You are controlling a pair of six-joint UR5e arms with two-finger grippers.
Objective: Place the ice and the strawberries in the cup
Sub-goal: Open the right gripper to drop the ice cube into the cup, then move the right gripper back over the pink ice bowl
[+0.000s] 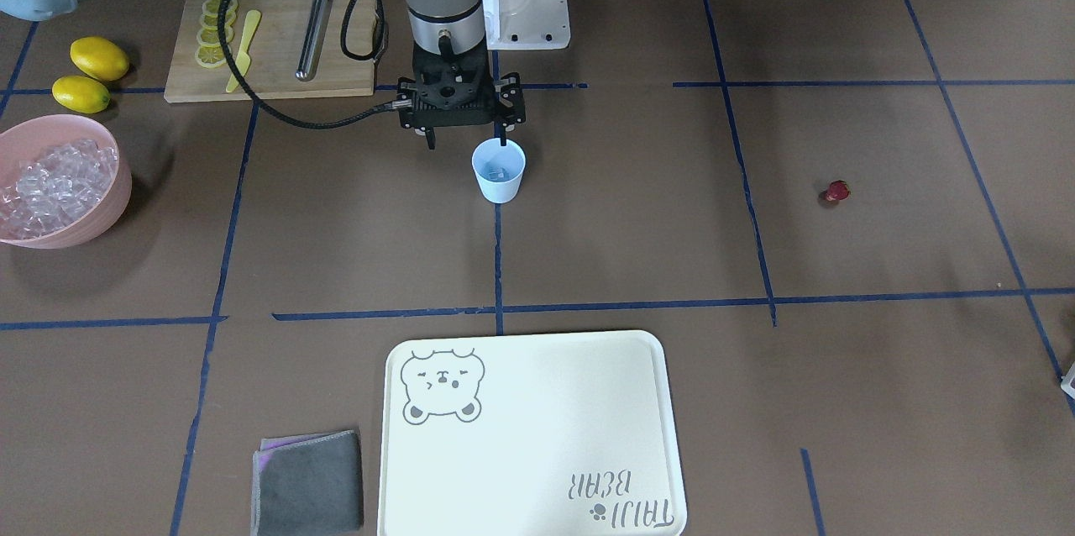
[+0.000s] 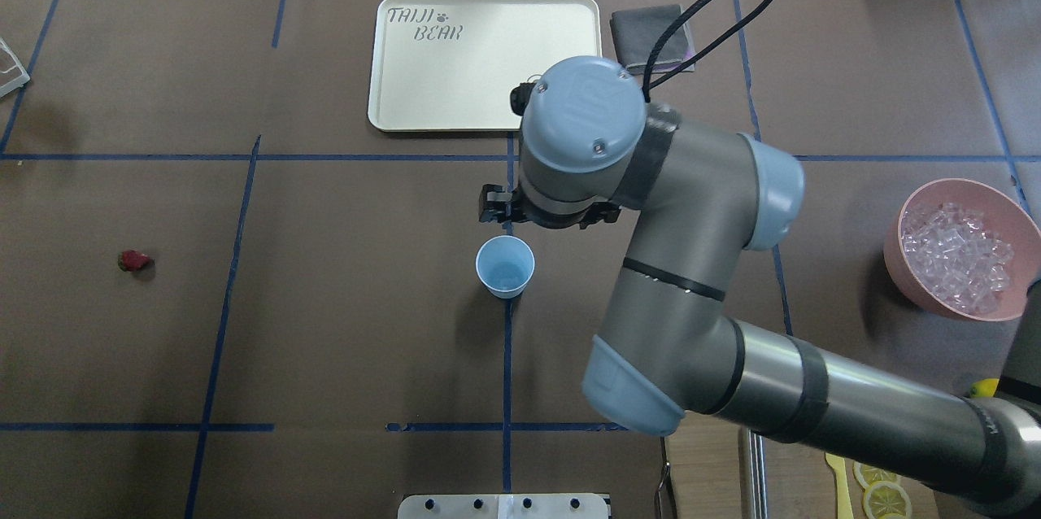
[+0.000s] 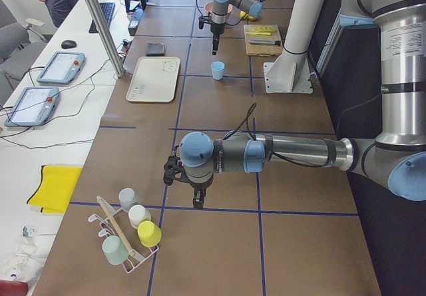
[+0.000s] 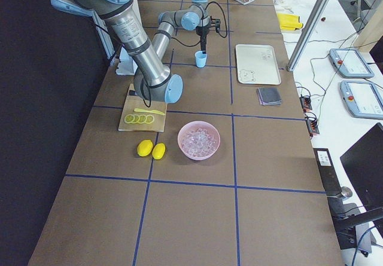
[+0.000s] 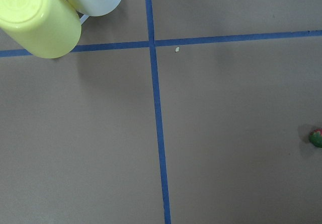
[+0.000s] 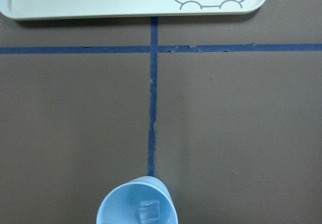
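Observation:
The pale-blue cup [image 1: 499,170] stands upright at the table's middle, also in the overhead view [image 2: 505,266]. One clear ice cube [image 6: 149,211] lies in its bottom. My right gripper [image 1: 466,141] hangs open and empty just above the cup, with one finger [image 1: 502,133] over the rim. The pink bowl [image 1: 117,183] full of ice [image 1: 50,183] is far off on my right side. The strawberry [image 1: 835,191] lies alone on the table on my left side, at the right edge of the left wrist view [image 5: 316,137]. My left gripper [image 3: 197,203] hangs above the table, empty; I cannot tell whether it is open or closed.
A white tray [image 1: 529,435] and a grey cloth [image 1: 308,481] lie on the far side of the table from the robot. A cutting board [image 1: 269,44] holds lemon slices, a knife and a tube; two lemons [image 1: 91,72] lie beside it. A cup rack [image 3: 130,233] stands beyond the left gripper.

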